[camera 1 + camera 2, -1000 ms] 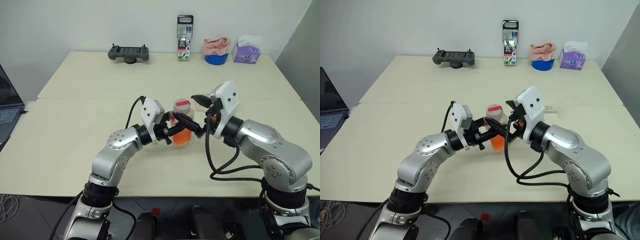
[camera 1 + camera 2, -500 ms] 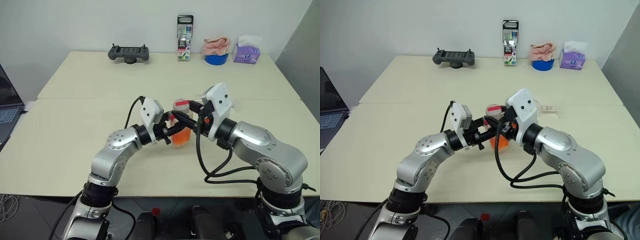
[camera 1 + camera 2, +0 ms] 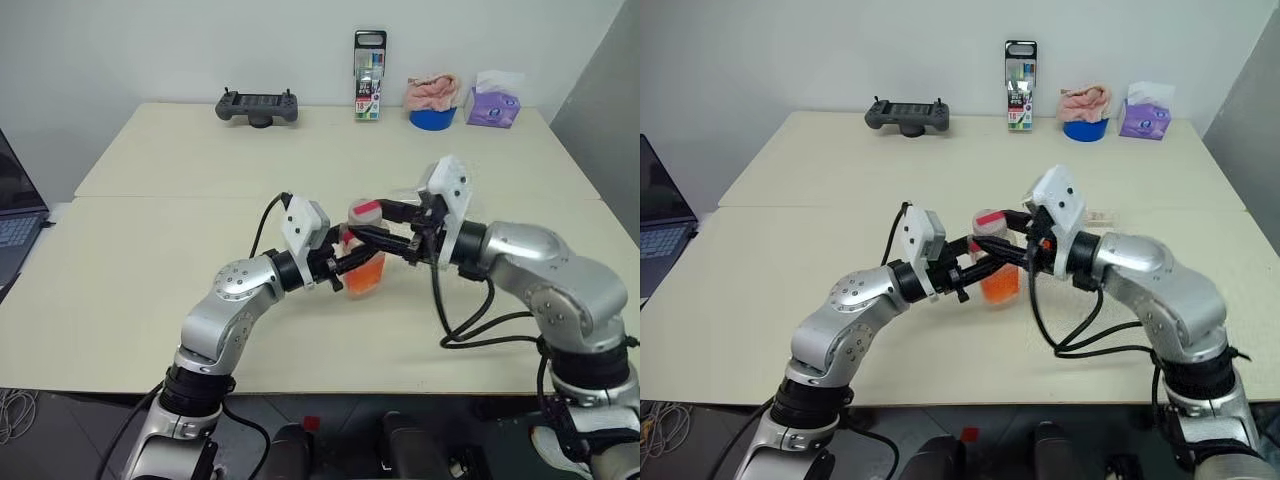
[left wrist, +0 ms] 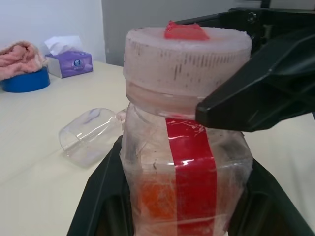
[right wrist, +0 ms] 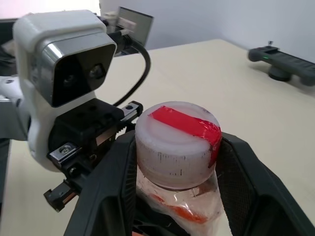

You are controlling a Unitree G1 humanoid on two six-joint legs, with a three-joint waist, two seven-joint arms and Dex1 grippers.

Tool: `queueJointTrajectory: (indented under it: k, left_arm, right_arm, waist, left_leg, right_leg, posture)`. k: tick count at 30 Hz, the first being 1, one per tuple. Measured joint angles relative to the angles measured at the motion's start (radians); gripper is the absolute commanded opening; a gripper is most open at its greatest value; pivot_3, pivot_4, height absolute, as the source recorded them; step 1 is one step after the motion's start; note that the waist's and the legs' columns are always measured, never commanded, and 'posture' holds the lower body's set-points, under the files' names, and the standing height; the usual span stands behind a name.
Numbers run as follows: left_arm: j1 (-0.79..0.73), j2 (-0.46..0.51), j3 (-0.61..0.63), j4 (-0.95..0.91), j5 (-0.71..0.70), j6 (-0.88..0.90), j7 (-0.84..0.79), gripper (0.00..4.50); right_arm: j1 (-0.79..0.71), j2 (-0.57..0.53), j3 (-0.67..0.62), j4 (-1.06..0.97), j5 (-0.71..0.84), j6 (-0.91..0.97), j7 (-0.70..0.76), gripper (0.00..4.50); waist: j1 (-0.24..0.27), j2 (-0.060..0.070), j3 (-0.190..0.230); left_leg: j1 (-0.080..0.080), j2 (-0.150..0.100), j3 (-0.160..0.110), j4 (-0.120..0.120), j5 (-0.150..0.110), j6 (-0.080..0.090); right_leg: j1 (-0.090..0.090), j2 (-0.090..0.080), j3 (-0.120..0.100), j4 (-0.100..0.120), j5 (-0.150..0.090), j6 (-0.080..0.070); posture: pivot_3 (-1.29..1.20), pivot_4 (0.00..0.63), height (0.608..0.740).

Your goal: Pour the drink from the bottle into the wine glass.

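The bottle (image 4: 184,142) stands upright between the 2 arms, above the near half of the bench (image 3: 130,260), with the drink (image 3: 366,275) filling only its lower part. The left end effector (image 3: 352,262) is clamped tight around the bottle's squarish body, one black finger on each side. The right end effector (image 5: 177,162) comes in level from the opposite side, its fingers narrowed around the red-and-white cap (image 5: 178,137), touching it or very nearly so.

This looks like the uncapping step: the cap is on, so no pouring can happen yet. The next move would call for the right end effector to open and draw back from the cap, leaving it on, while the left one holds the body steady.

The wine glass (image 4: 88,135) lies on its side on the bench, just beyond the bottle and behind the right end effector. I'd judge it needs standing upright before anything can go into it.
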Motion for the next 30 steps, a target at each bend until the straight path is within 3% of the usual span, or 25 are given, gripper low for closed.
queueJointTrajectory:
  k: [6, 10, 14, 18, 23, 30]
  left_arm:
    - [0.006, 0.014, -0.063, -0.052, -0.041, 0.044, -0.066, 1.74]
    - [0.003, 0.024, -0.055, -0.053, -0.038, 0.044, -0.054, 1.74]
    - [0.017, 0.033, -0.052, -0.051, -0.038, 0.052, -0.055, 1.74]
    - [0.018, 0.042, -0.027, -0.043, -0.036, 0.052, -0.05, 1.73]
    - [0.018, 0.042, -0.015, -0.028, -0.034, 0.052, -0.051, 1.73]
    - [0.017, 0.041, -0.013, -0.019, -0.031, 0.05, -0.056, 1.71]
  right_arm:
    - [-0.114, -0.161, 0.055, 0.281, 0.017, -0.162, 0.536, 1.9]
    - [-0.207, -0.13, 0.113, 0.422, -0.053, -0.263, 0.653, 1.9]
    - [-0.233, -0.126, 0.142, 0.471, -0.086, -0.292, 0.726, 3.3]
    - [-0.234, -0.128, 0.137, 0.474, -0.089, -0.296, 0.743, 4.5]
    - [-0.225, -0.124, 0.092, 0.445, -0.091, -0.29, 0.693, 4.5]
    - [-0.08, -0.066, -0.021, 0.231, -0.069, -0.176, 0.393, 4.5]
  waist:
    - [-0.001, 0.0, 0.0]
    - [-0.012, 0.0, 0.0]
    - [-0.005, 0.0, 0.0]
    - [0.0, 0.0, 0.0]
    - [0.001, 0.0, 0.0]
    - [0.002, 0.0, 0.0]
  left_leg:
    - [0.0, 0.0, 0.001, 0.002, 0.0, 0.0]
    - [0.001, 0.003, 0.0, 0.003, 0.0, 0.0]
    - [-0.001, 0.002, 0.0, 0.003, 0.0, 0.0]
    - [-0.001, 0.0, 0.0, 0.005, 0.0, 0.0]
    - [-0.002, 0.0, 0.0, 0.005, 0.0, 0.0]
    - [-0.002, 0.0, -0.001, 0.005, 0.0, 0.0]
  right_leg:
    - [0.001, 0.0, 0.0, -0.001, 0.0, 0.0]
    - [0.0, 0.003, 0.0, 0.001, 0.0, 0.0]
    - [0.0, 0.002, 0.0, 0.001, 0.002, -0.003]
    - [0.0, 0.0, 0.0, 0.0, 0.002, -0.003]
    - [0.0, -0.001, 0.0, 0.001, 0.002, -0.003]
    - [0.0, -0.001, 0.0, 0.001, 0.002, -0.003]
  posture:
    - [0.0, 0.15, 0.74]
    - [0.0, 0.15, 0.74]
    - [0.0, 0.15, 0.74]
    - [0.0, 0.15, 0.74]
    - [0.0, 0.15, 0.74]
    - [0.0, 0.15, 0.74]
